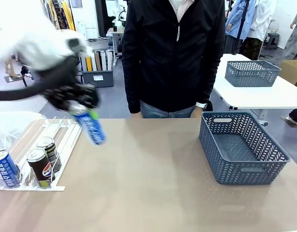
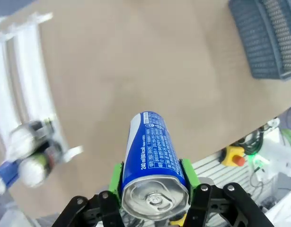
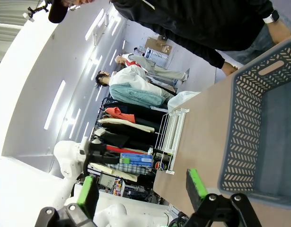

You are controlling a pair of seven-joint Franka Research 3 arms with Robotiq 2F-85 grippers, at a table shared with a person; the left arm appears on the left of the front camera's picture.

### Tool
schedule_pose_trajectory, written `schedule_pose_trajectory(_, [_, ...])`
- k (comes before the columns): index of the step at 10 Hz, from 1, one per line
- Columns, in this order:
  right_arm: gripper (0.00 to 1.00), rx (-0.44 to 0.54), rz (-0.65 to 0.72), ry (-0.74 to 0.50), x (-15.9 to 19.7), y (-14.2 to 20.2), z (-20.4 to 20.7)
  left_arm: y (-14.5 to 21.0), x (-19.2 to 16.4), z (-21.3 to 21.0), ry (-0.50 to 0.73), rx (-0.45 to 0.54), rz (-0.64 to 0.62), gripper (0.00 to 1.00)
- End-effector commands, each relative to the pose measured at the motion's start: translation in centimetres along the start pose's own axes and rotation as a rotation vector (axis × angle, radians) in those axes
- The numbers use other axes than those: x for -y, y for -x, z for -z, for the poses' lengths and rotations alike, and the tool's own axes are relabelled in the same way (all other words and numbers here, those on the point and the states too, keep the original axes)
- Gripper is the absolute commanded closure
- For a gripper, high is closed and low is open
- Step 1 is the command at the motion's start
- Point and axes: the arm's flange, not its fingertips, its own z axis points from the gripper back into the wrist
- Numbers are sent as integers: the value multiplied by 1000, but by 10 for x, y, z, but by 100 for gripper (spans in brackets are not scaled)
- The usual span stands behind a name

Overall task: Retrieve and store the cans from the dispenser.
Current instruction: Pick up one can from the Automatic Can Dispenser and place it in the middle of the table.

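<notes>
Slim blue can [image 2: 152, 151] between green pads [image 2: 116, 182]

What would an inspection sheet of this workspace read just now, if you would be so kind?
Surface: tan table top, bare in the middle.
Job's things: white and clear plastic lane dispenser holds two black slim cans and one blue slim can; a second blue slim can is lifted, tilted; dark grey lattice basket empty.
Clutter: nothing seen.
Grippers: left gripper shut on the second blue slim can; right gripper open, near the basket.
Cables: dark cables past the table edge.
Surroundings: person in a black jacket opposite; second table with a grey basket.
</notes>
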Motion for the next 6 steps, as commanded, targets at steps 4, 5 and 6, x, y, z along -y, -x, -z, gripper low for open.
schedule_pose_trajectory(4, [0, 8, 3, -11, -3, -2, 0, -12, 75, 130, -85, -62, 113, 100])
schedule_pose_trajectory(5, [0, 8, 3, -11, -3, -2, 0, -5, 80, 147, -106, -66, 144, 100])
schedule_pose_trajectory(6, [0, 8, 3, -11, -3, -2, 0, -2, 82, 166, -128, -54, 173, 100])
